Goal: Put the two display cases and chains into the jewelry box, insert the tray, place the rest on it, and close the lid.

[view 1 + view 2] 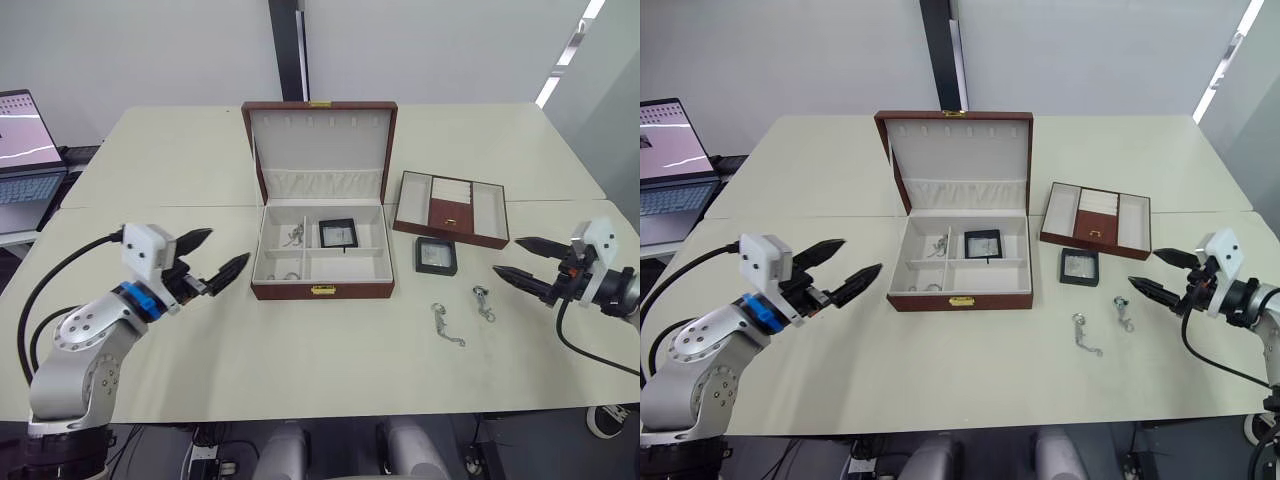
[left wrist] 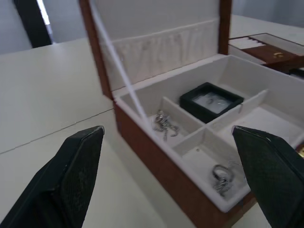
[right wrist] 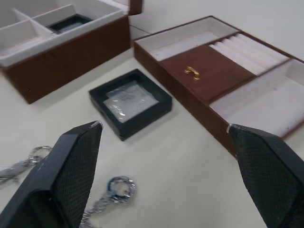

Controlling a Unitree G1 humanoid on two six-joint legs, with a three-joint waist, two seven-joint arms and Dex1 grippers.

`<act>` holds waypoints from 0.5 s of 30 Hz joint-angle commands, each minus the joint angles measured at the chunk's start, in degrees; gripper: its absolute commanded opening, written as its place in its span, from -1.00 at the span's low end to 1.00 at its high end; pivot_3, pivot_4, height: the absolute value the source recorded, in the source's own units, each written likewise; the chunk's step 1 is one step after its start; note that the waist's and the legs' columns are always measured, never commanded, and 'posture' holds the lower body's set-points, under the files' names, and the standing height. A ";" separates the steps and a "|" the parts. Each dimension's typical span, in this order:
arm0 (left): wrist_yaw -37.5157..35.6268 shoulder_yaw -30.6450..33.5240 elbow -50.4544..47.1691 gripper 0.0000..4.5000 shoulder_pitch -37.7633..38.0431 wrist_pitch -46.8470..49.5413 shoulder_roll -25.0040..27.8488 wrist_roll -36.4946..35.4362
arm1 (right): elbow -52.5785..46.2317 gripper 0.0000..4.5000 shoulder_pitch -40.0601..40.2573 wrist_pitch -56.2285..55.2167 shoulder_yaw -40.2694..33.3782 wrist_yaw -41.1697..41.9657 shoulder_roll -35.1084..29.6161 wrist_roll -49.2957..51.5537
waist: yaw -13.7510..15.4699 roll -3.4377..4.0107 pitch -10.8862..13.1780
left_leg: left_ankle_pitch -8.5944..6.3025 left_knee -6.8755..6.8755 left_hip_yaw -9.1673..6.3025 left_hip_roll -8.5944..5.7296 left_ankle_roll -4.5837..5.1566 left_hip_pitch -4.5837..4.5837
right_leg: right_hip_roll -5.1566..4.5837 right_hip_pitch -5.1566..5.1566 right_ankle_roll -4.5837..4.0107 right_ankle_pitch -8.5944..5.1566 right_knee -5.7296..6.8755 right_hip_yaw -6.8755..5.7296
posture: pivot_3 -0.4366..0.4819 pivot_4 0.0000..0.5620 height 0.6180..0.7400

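The jewelry box (image 1: 322, 291) stands open mid-table with its lid (image 1: 320, 125) upright. One display case (image 1: 337, 233) lies in the box's back right compartment, and chains (image 2: 164, 124) lie in the left compartments. The other display case (image 1: 437, 256) lies on the table right of the box, in front of the tray (image 1: 450, 208). Two chains (image 1: 447, 323) (image 1: 484, 302) lie on the table nearer the front. My left gripper (image 1: 226, 248) hangs open left of the box. My right gripper (image 1: 508, 257) hangs open right of the loose case and chains. Neither holds anything.
An open laptop (image 1: 25, 150) sits at the far left beyond the table edge. A dark pillar (image 1: 288, 50) rises behind the box. A seam (image 1: 150, 207) crosses the table from left to right.
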 commanded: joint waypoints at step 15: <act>-13.29 -14.91 -9.18 0.99 2.17 -8.82 -1.73 1.41 | -2.57 1.00 -15.88 4.67 18.13 8.24 -0.08 -10.32 | 0.12 0.00 0.01 | 0.00 0.02 -0.04 0.00 0.00 -0.05 | 0.01 -0.03 0.00 0.00 -0.02 -0.02 | -0.05 -0.47 1.00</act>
